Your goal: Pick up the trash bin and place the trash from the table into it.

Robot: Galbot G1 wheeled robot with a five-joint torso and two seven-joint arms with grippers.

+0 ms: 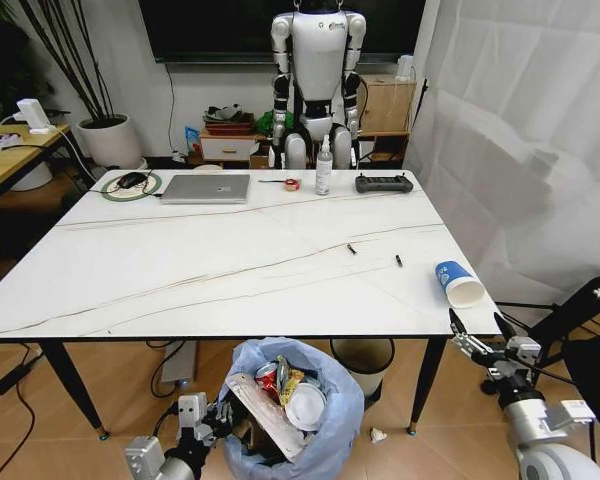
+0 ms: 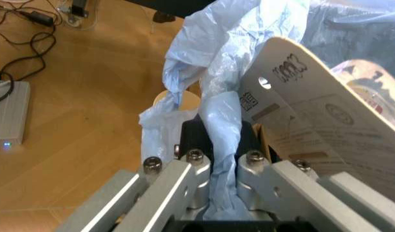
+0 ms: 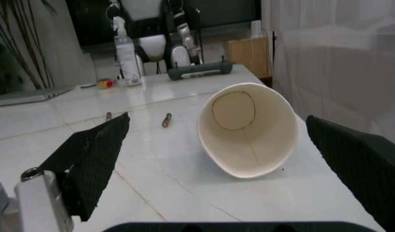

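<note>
Head view, right hand (image 1: 481, 331) spread near paper cup (image 1: 458, 283), left hand (image 1: 217, 415) pinching trash bin (image 1: 325, 440)

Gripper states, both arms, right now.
Left gripper: shut on the trash bin's blue bag, below the table's front edge.
Right gripper: open, empty, facing the paper cup lying on its side.

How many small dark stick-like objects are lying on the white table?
2. One small dark stick lies near the table's middle; the other stick lies closer to the paper cup. None seems hidden.
</note>
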